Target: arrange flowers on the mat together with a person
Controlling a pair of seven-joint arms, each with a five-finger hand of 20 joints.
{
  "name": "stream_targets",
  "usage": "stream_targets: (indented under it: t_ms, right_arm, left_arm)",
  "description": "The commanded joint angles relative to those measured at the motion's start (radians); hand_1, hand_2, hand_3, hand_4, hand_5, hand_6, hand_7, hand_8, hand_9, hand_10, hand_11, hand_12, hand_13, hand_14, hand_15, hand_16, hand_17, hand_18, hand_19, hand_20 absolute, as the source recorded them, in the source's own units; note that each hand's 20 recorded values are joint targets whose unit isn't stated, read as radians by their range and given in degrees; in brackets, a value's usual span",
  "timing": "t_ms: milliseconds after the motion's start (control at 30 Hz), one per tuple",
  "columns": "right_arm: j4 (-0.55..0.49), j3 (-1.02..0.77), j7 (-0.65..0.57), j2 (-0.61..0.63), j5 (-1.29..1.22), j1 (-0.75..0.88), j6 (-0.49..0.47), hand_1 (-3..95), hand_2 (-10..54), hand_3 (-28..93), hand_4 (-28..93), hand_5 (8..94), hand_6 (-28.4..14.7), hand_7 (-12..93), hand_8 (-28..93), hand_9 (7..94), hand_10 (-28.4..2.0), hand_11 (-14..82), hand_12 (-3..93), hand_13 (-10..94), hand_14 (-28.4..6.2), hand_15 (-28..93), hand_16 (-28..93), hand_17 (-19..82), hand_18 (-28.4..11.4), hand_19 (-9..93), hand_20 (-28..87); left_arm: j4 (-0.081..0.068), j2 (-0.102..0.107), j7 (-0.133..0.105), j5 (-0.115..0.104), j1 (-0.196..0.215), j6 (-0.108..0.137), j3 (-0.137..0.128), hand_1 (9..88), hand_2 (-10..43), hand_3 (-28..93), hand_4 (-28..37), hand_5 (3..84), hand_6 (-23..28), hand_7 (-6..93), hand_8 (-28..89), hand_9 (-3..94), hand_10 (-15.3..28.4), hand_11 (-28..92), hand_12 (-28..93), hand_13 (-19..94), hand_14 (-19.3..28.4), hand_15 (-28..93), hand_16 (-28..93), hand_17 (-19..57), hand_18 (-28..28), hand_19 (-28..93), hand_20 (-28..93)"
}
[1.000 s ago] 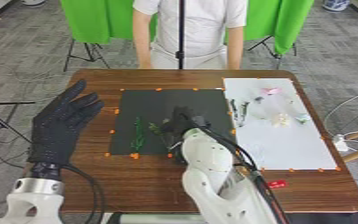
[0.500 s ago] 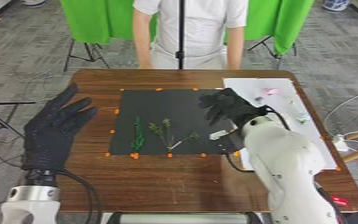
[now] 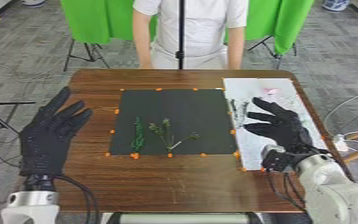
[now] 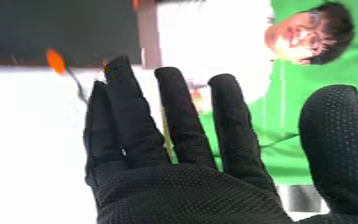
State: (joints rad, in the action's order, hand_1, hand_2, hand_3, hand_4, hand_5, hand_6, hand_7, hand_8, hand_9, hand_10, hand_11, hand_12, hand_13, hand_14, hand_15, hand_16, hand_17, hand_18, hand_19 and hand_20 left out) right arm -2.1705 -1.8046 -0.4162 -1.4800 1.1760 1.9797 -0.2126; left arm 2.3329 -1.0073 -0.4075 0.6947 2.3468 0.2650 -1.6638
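Observation:
In the head view my left hand (image 3: pixel 49 137) is held over the table's left edge, open, its fingers pointing away. My right hand (image 3: pixel 284 127) is over the white mat (image 3: pixel 286 161), fingers spread and empty. In the right wrist view the right hand (image 4: pixel 189 192) has straight fingers and the thumb apart. On the black mat (image 3: pixel 189 107) lie a green stem (image 3: pixel 138 135) at the left and a branching sprig (image 3: pixel 168 134) beside it. Dark green sprigs (image 3: pixel 238 111) lie along the white mat's left side, and a pink flower (image 3: pixel 271 92) near its far end.
Orange tape pieces (image 3: pixel 135 156) mark the mats' edges on the brown wooden table (image 3: pixel 140 185). A person (image 3: pixel 189 35) stands across the table, arms down, behind a dark vertical pole (image 3: pixel 182 30).
My right hand has moved from above the black mat to the right, over the white mat, uncovering the branching sprig. The left hand has shifted slightly.

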Motion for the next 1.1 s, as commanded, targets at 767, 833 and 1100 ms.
stream_targets:
  t_ms: [767,833,1100]
  right_arm:
    - [0.003,-0.008,0.145,0.021,-0.271,0.063,-0.024,13.6,9.9,80,-28,41.2,1.0,10,-12,46.5,-17.1,7.6,11.4,39,-22.7,24,16,4,-21.4,45,15]
    - [0.005,-0.012,0.135,0.017,-0.255,0.061,-0.039,13.6,10.0,80,-28,41.0,1.1,10,-12,46.2,-17.0,7.3,11.4,39,-22.8,23,16,4,-21.3,44,15]
    - [0.011,-0.022,0.135,0.002,-0.110,0.072,-0.098,13.3,10.2,80,-28,40.6,1.4,10,-12,45.4,-16.4,6.5,11.2,38,-22.9,20,17,3,-20.9,42,15]
  left_arm:
    - [-0.026,-0.037,0.049,0.052,0.007,-0.013,0.024,18.2,10.1,76,-28.3,34.3,6.0,8.9,-10,34.0,19.0,18,9,27,27.2,44,-9,-8.0,24.0,57,1]
    - [-0.026,-0.038,0.054,0.055,0.006,-0.015,0.026,18.2,10.2,76,-28.3,34.1,6.0,9.0,-9,33.8,18.9,18,9,26,27.2,44,-9,-7.9,23.8,57,1]
    - [-0.029,-0.026,0.037,0.036,0.002,-0.001,0.039,18.6,10.1,76,-28.3,34.1,6.0,9.4,-10,32.6,18.7,18,8,25,26.4,42,-9,-8.3,23.5,55,1]
